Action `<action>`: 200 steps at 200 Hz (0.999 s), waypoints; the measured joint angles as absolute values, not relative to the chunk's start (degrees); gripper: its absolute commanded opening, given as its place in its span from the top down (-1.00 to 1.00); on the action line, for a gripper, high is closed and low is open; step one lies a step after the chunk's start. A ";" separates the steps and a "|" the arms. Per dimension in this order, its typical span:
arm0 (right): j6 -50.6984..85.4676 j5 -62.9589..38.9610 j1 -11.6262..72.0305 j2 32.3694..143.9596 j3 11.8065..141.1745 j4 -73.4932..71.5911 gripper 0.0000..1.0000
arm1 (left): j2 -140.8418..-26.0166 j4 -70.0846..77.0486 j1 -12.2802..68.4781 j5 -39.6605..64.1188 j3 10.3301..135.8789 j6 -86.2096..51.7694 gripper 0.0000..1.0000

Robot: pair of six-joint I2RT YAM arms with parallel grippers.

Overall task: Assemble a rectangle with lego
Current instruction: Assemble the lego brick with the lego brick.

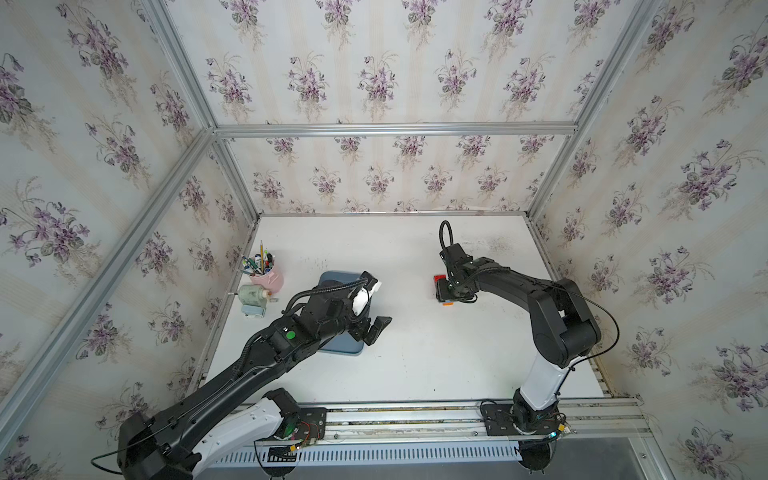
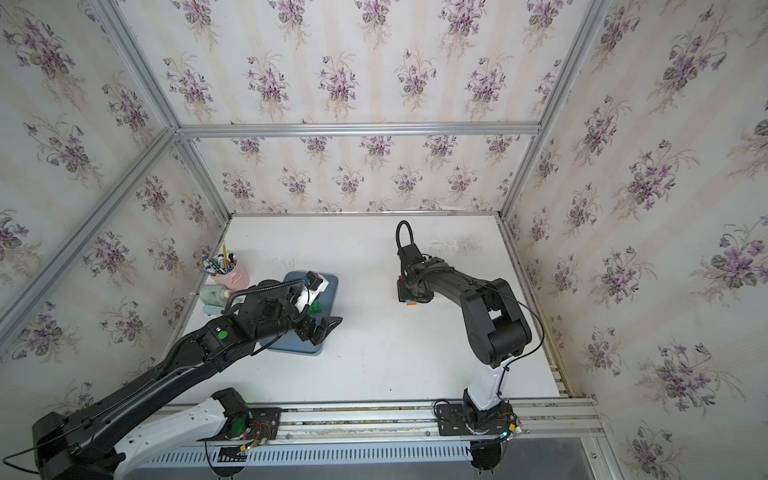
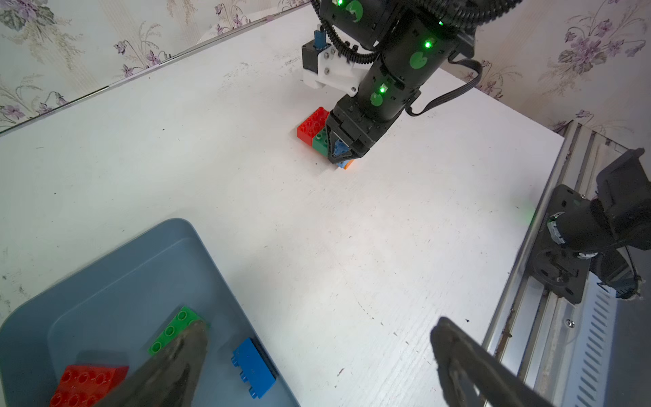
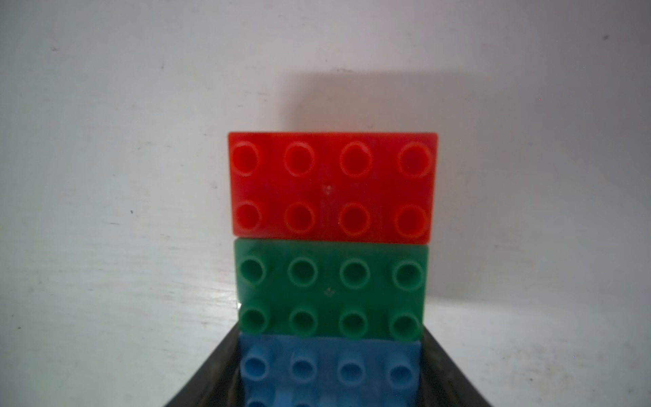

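On the white table a row of lego stands joined: a red brick (image 4: pixel 331 186), a green brick (image 4: pixel 331 289), a blue brick (image 4: pixel 329 370), and an orange brick (image 3: pixel 348 164) at the near end. My right gripper (image 4: pixel 329 382) is shut on the blue brick, its fingers (image 4: pixel 444 373) pressed against both short ends. The grey-blue tray (image 3: pixel 141 253) holds loose lego: a green brick (image 3: pixel 174 327), a blue brick (image 3: pixel 253 368) on its side and red bricks (image 3: pixel 88 384). My left gripper (image 3: pixel 320 326) hangs open and holds nothing over the tray's right edge (image 1: pixel 345 348).
A pink cup of pens (image 1: pixel 270 276) and a pale green bottle-like object (image 1: pixel 253 296) stand left of the tray by the wall. A metal rail (image 1: pixel 415 415) with both arm bases runs along the front edge. Papered walls close in three sides.
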State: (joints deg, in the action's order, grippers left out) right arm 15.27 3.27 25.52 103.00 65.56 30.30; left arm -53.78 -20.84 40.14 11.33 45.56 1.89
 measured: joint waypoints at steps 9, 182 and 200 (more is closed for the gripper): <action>15.27 3.27 25.52 102.91 65.54 30.30 -0.20 | -53.78 -20.82 40.14 11.33 45.58 1.89 -1.00; 16.88 5.56 25.43 96.40 70.63 34.15 0.09 | -54.17 -21.23 40.14 10.74 45.78 1.89 -1.00; 19.07 5.26 25.43 95.70 71.59 34.35 0.47 | -54.22 -21.26 40.14 10.48 45.78 1.89 -1.00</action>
